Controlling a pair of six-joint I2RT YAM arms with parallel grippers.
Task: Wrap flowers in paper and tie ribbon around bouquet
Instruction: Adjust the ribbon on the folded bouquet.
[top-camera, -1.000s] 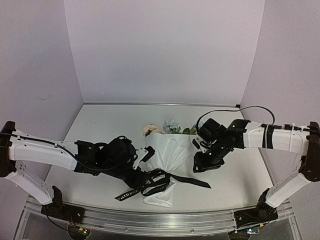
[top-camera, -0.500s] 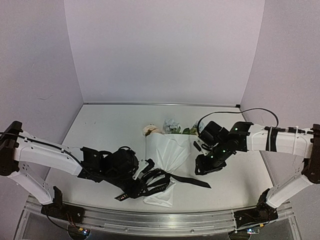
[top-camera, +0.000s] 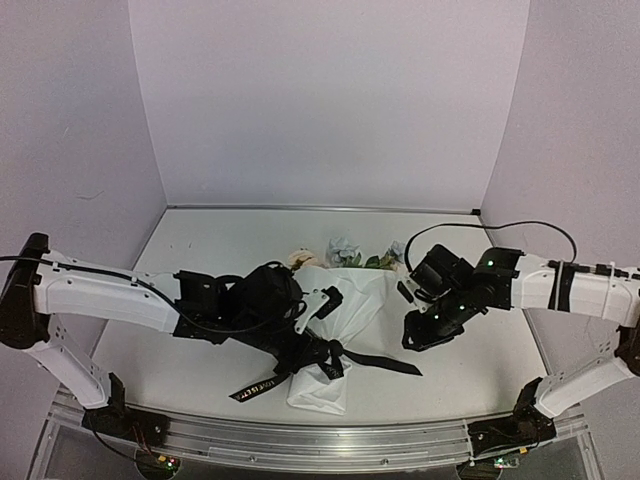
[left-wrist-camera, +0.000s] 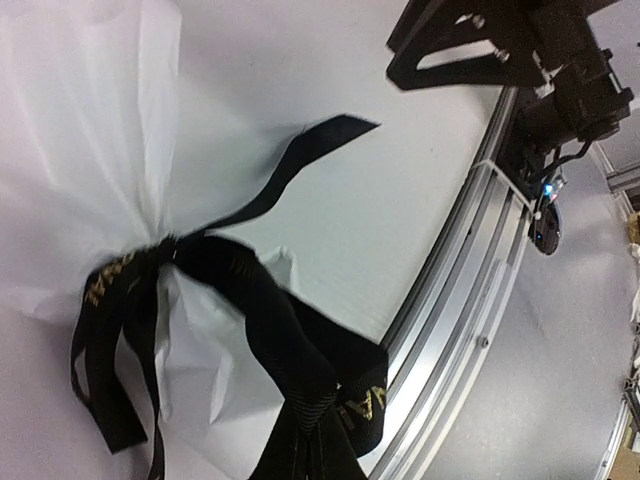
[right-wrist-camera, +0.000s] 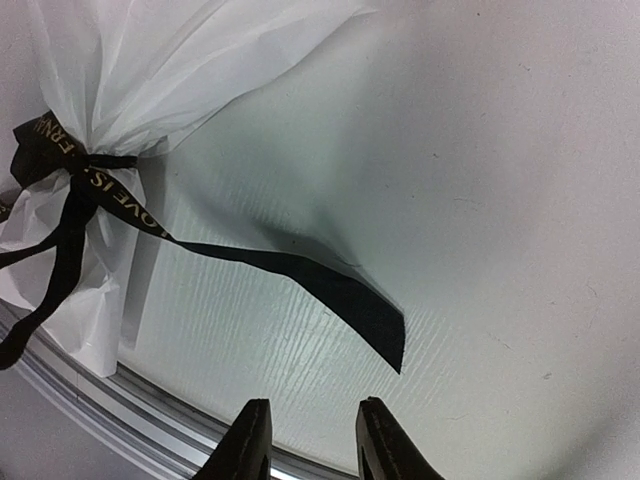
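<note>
Bouquet (top-camera: 362, 300) lies near the table's (top-camera: 220, 240) front edge, left gripper (top-camera: 315, 358) clamped on the ribbon (right-wrist-camera: 105, 200) by its neck, right gripper (right-wrist-camera: 312, 440) slightly parted and empty (over the loose tail), so a hard tug could tear the paper (right-wrist-camera: 170, 70).

Black ribbon (right-wrist-camera: 345, 300) knotted round white paper (right-wrist-camera: 170, 70), tail on table (right-wrist-camera: 500, 150), pincer (right-wrist-camera: 312, 408) parted

My left arm (top-camera: 110, 300) stretches low toward the middle, left gripper (top-camera: 318, 352) clamped tight, on the ribbon (left-wrist-camera: 280, 325) I think, my fingers being only just in shot. Right arm (top-camera: 575, 288) bends inward, right gripper (right-wrist-camera: 308, 448) tipped down, jaws slightly apart, empty.
</note>
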